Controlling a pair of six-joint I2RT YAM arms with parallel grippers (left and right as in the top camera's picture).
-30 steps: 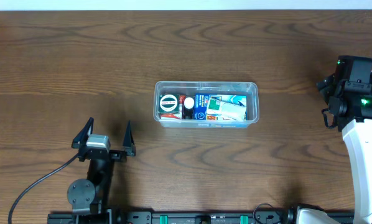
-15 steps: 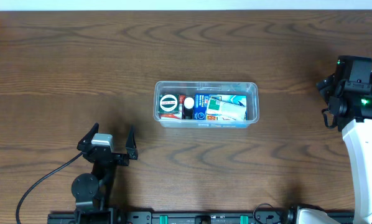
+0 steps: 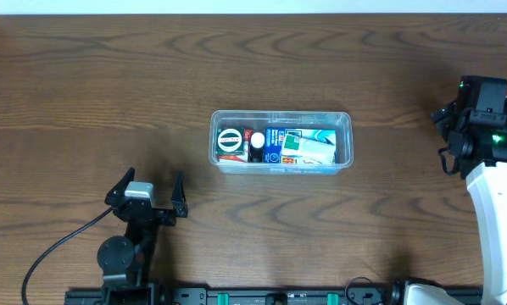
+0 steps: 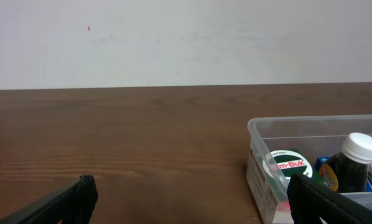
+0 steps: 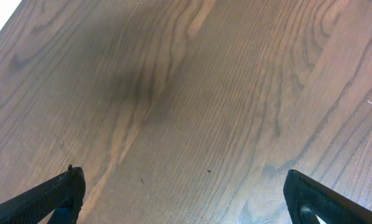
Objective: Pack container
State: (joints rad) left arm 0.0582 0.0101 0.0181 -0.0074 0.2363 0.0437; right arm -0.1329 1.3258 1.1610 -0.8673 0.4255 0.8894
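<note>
**Subject.** Container: clear plastic tub, rounded corners, rim. It sits flat on the wood-grain table near centre, long side running left-right. Well apart from both arms.

**Contents, overhead view, L to R:**
- Round tin at the left end, lid facing up. White band across a dark green ring, red below.
- Dark bottle w/ white cap just beside the tin, on its right.
- Blue-and-white carton next, approx mid-tub.
- Teal/white pack and white packet w/ green patch filling the right half.

All items are inside the walls.

**Writing.**
- Left wrist view: tin lid reads "m-Buk" in red on the white band. The letters before that are cut off by the tub wall and rim.
- Overhead: print on the carton and pack is too small to read.
- No legible text on the bottle.

**Left gripper**: low at the front-left of the table, pointing toward the far edge, tub ahead and to its right. Fingers spread wide, nothing between them, no contact w/ the tub. A black cable trails off the arm base to the left.

**Right gripper**: at the far right of the table. Its wrist cam looks down on bare wood. Both fingertips show at the bottom corners of that view, splayed fully apart and holding nothing. Overhead shows a green light lit on the arm body. The fingers themselves can't be made out from above.
</note>
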